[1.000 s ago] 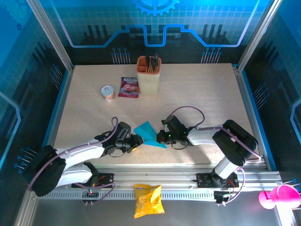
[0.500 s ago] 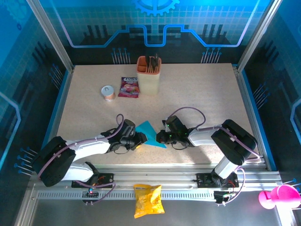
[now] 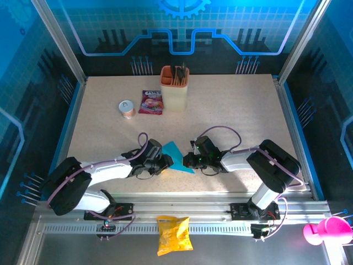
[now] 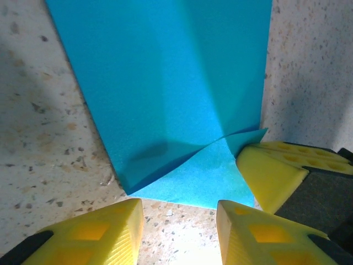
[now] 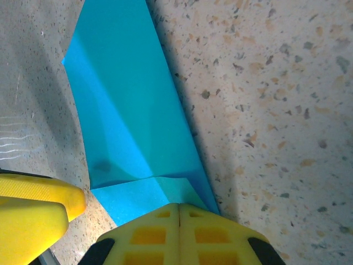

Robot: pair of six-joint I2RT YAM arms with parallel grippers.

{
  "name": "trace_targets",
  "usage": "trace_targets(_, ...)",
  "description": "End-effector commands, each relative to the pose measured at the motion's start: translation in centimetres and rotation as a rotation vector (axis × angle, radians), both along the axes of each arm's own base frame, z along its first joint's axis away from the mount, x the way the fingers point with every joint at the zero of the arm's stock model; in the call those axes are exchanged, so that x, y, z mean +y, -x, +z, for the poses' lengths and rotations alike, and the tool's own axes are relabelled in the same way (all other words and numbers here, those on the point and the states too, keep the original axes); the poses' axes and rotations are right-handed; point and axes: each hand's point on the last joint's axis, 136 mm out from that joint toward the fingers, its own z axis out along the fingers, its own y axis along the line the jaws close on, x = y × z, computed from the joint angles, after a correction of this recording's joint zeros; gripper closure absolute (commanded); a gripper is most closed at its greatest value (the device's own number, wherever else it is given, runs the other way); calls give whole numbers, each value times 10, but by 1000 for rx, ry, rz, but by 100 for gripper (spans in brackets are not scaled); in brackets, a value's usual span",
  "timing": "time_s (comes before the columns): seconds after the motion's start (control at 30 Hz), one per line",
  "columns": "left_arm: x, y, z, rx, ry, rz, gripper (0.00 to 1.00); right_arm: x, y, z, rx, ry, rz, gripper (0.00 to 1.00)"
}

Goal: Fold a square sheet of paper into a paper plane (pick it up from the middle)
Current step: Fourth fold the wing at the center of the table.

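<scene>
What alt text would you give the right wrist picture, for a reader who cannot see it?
A folded blue paper lies on a speckled table, its near end meeting the shut right pincer at the bottom edge. The left arm's yellow finger sits at lower left.

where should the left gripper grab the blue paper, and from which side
Take the lighter folded flap at the near edge of the square sheet of paper. It seems to lift slightly off the table there, while the rest lies flat. Bring the left gripper in low from its own side, one finger under the flap; the right gripper is shut at the neighbouring corner.
</scene>
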Motion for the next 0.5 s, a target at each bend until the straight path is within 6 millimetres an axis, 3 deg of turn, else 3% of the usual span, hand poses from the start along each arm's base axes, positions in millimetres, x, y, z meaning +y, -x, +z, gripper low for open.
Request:
trace_targets(0.0,7,-1,-2,17,-49,33,60,-24,17,-35,99,104,-22,100)
trace_targets(0.47,1,-10,-7,14,-73,24,60,-27,18,-38,113,107,-25,100)
